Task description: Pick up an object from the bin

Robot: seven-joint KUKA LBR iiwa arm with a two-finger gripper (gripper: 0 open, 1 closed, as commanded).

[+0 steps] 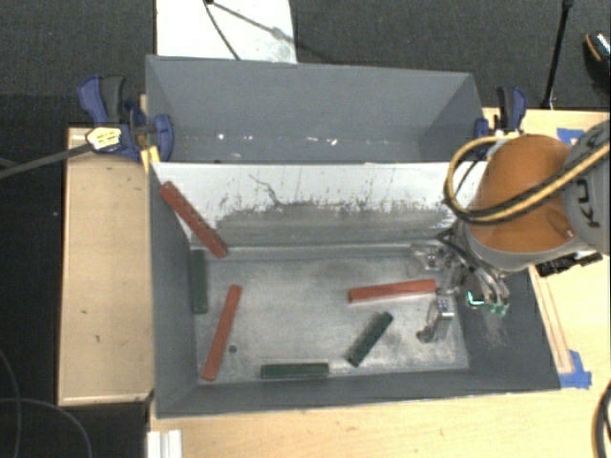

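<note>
Status: no pick is made, and grasp and lift remain to be done. The gripper [437, 324] sits low at the right side of the bin [315, 113], just beside the right end of a red bar [391, 294], with a slanted dark green bar [368, 339] near it; I cannot tell whether it is spread or pressed together. I count six bars lying in the bin: three red and three dark green.

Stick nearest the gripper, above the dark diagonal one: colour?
Red-brown; the stick shows best in the camera view.
</note>
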